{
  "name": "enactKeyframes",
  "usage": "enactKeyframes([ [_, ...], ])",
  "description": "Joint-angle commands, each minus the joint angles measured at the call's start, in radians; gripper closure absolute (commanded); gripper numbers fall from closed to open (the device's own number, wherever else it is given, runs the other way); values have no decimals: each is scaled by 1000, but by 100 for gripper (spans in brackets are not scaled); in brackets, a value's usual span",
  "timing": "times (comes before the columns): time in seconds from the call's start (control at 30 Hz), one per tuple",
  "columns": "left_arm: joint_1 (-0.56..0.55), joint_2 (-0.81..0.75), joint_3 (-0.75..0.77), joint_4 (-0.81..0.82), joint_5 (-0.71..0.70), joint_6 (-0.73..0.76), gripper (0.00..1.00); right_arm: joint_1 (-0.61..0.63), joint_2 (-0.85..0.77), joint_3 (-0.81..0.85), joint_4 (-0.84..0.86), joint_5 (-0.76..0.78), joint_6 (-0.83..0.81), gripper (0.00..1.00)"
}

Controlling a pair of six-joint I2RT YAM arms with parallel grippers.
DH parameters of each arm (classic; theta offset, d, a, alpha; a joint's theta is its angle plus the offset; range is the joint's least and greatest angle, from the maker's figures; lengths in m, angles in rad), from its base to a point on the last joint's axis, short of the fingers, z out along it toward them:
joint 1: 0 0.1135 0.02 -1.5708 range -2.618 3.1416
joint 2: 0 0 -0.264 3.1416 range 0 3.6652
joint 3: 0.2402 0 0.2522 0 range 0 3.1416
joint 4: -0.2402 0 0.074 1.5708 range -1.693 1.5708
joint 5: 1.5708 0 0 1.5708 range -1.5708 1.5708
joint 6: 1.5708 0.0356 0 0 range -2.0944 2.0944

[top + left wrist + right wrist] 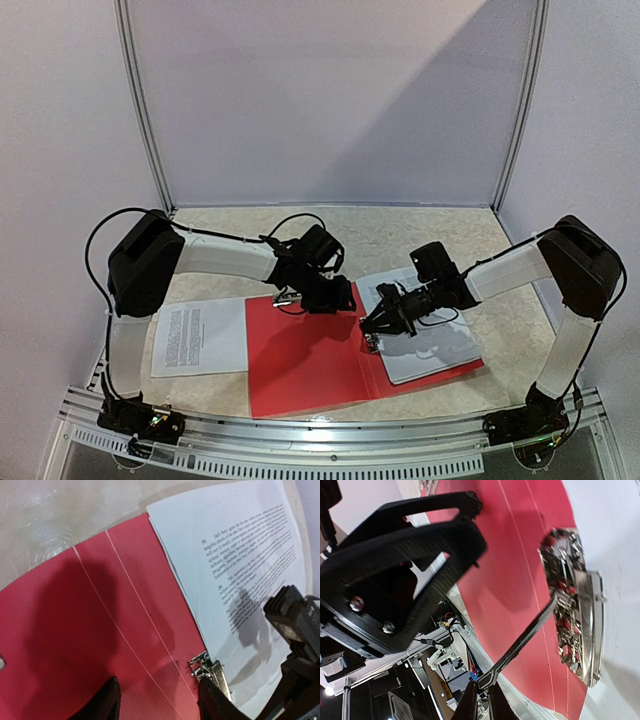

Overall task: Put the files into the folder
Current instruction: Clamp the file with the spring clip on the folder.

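The red folder [300, 360] lies open and flat on the table. A stack of files [430, 335] rests on its right cover, and one loose printed sheet [200, 335] lies left of the folder. My right gripper [482, 700] is shut on the thin lever [525, 635] of the metal clip [575, 615] at the spine, and the lever is raised off the clip. My left gripper [160, 705] hangs open just over the red inner cover [75, 630]. Nothing is between its fingers, and its right finger [215, 700] is beside the clip [212, 670].
White walls with metal posts [145, 110] close in the back and sides. An aluminium rail [330, 440] runs along the near edge. The right arm's black gripper body [295, 625] hangs over the printed page [240, 555].
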Motion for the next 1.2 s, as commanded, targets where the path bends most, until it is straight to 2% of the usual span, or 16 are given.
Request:
enactKeyframes([
  [0.0,-10,25,13,-16,7,5,46,6,-11,-62,-12,18,5,92],
  [0.47,-44,37,30,-4,28,-9,49,5,-31,-137,-12,40,-18,96],
  [0.7,-64,56,46,6,52,-32,55,7,-20,-139,-35,53,-42,99],
  [1.0,-68,110,82,11,58,-54,67,6,-15,-148,-47,57,-65,100],
  [1.17,-73,126,105,-8,54,-59,82,7,-13,-158,-45,58,-72,100],
])
